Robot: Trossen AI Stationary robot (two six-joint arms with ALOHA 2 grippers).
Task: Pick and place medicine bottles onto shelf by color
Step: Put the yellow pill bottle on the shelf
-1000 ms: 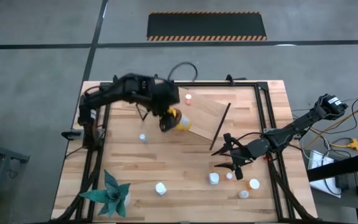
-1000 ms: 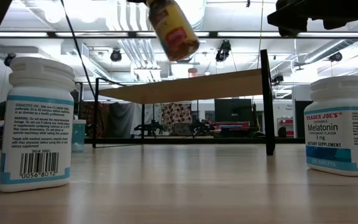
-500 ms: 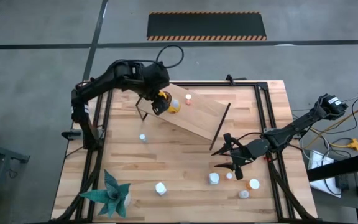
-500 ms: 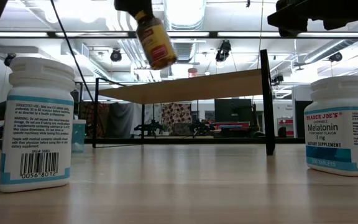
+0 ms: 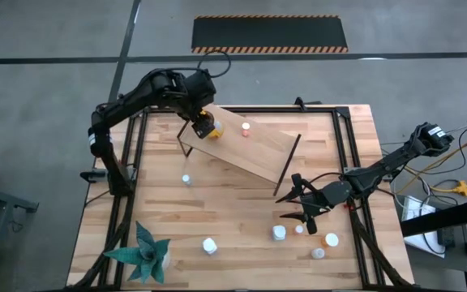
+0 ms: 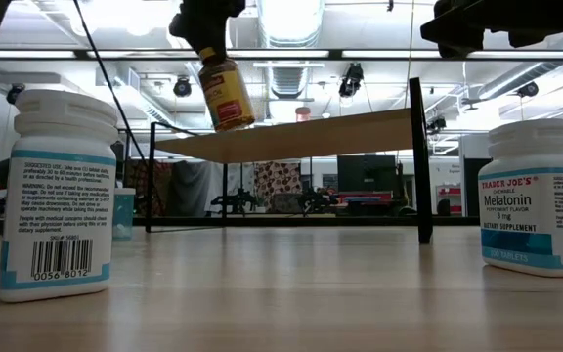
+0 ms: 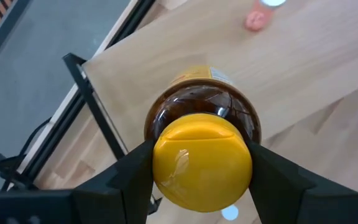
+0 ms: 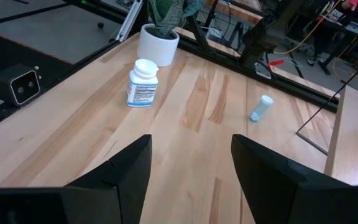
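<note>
My left gripper [image 5: 203, 127] is shut on the amber bottle [image 6: 225, 93] with the yellow cap and holds it above the far left corner of the shelf [image 5: 254, 150]. The shelf is a light wooden board on thin black legs. A white-capped pink bottle [image 5: 245, 129] stands on the board. My right gripper [image 5: 298, 208] is open and empty above the table's near right part. Small white bottles [image 5: 279, 233] and a white-capped orange one [image 5: 332, 240] stand on the table near it. My left gripper pinches the amber bottle's yellow cap [image 7: 202, 163] between its two fingers [image 7: 135, 167], one on each side of the cap. The fingers come from above, pointing down. The bottle hangs below them, slightly tilted, clear of the shelf board [image 6: 291, 137].
A teal-capped bottle [image 5: 186, 179] and a white bottle [image 5: 209, 245] stand on the tabletop left of the middle. A green paper plant [image 5: 146, 251] stands at the near left corner. In the low view two white bottles [image 6: 59, 196] [image 6: 541, 196] stand close to the camera.
My left gripper has carried the amber bottle toward the table's far left, from over the shelf's middle to over its far left corner. The bottle has stayed in the hold and has turned from a clear tilt to nearly upright.
</note>
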